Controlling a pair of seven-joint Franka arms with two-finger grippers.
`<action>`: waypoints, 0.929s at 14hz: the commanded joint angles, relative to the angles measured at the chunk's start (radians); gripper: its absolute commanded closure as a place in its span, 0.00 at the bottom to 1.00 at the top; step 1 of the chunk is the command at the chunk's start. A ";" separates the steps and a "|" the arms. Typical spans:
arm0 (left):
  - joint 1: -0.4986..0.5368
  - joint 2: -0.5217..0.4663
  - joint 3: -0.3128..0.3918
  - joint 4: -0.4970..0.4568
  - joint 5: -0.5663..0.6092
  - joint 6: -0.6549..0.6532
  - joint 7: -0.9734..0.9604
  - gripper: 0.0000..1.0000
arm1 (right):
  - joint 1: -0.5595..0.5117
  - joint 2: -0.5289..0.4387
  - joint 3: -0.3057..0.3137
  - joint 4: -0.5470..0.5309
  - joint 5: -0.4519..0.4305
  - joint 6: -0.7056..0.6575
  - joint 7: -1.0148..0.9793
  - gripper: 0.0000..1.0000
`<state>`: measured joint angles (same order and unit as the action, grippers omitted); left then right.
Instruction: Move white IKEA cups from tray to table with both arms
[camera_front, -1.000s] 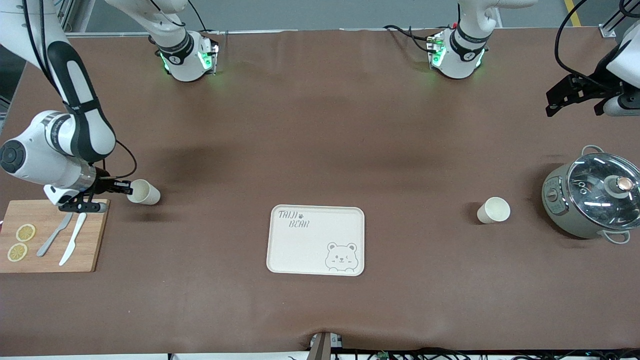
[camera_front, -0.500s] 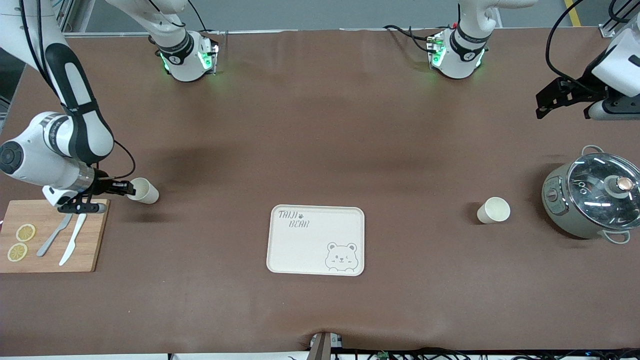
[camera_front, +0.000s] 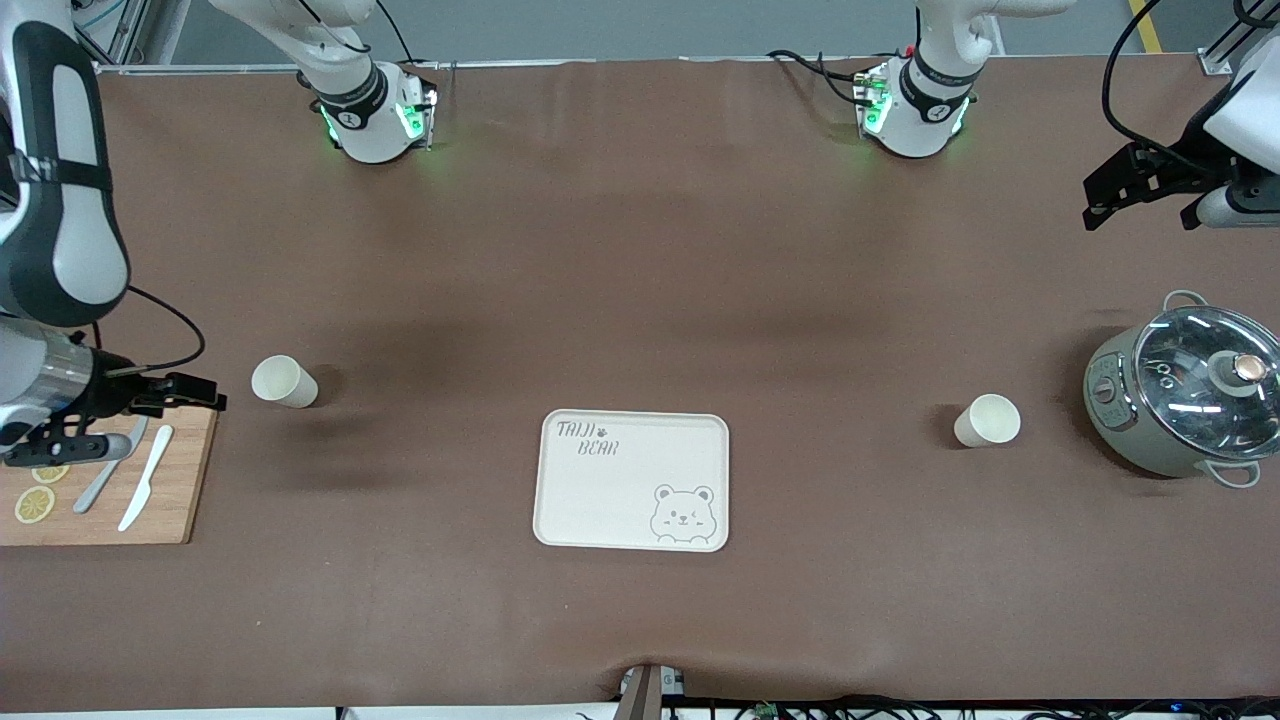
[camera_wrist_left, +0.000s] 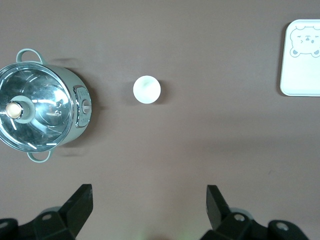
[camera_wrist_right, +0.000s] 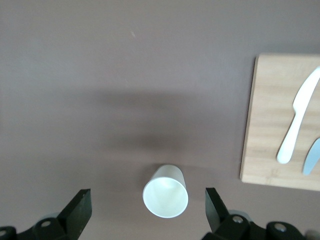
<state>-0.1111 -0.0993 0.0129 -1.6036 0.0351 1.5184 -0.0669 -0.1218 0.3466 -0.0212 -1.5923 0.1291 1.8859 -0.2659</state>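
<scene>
Two white IKEA cups stand upright on the brown table. One cup is toward the right arm's end, beside the cutting board; it also shows in the right wrist view. My right gripper is open and empty, up over the board's edge, apart from that cup. The other cup stands beside the pot; it also shows in the left wrist view. My left gripper is open and empty, high over the table at the left arm's end.
A cream bear-printed tray lies mid-table, nearer to the front camera than both cups. A grey pot with a glass lid stands at the left arm's end. A wooden cutting board holds cutlery and lemon slices.
My right gripper drew away from the cup toward the cutting board and rose; the cup stayed standing on the table. My left gripper shifted only slightly.
</scene>
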 joint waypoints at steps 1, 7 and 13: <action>0.005 0.006 -0.001 0.021 -0.023 -0.021 -0.007 0.00 | 0.002 0.008 0.004 0.069 -0.008 -0.050 0.013 0.00; 0.004 0.009 0.001 0.021 -0.015 -0.018 -0.008 0.00 | -0.007 -0.213 -0.003 0.029 -0.013 -0.195 0.157 0.00; 0.025 -0.002 0.010 0.022 -0.012 -0.023 -0.007 0.00 | 0.026 -0.406 0.018 -0.034 -0.095 -0.315 0.152 0.00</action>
<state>-0.0975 -0.0966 0.0221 -1.6007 0.0350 1.5173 -0.0694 -0.1177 0.0038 -0.0235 -1.5839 0.0968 1.5749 -0.1287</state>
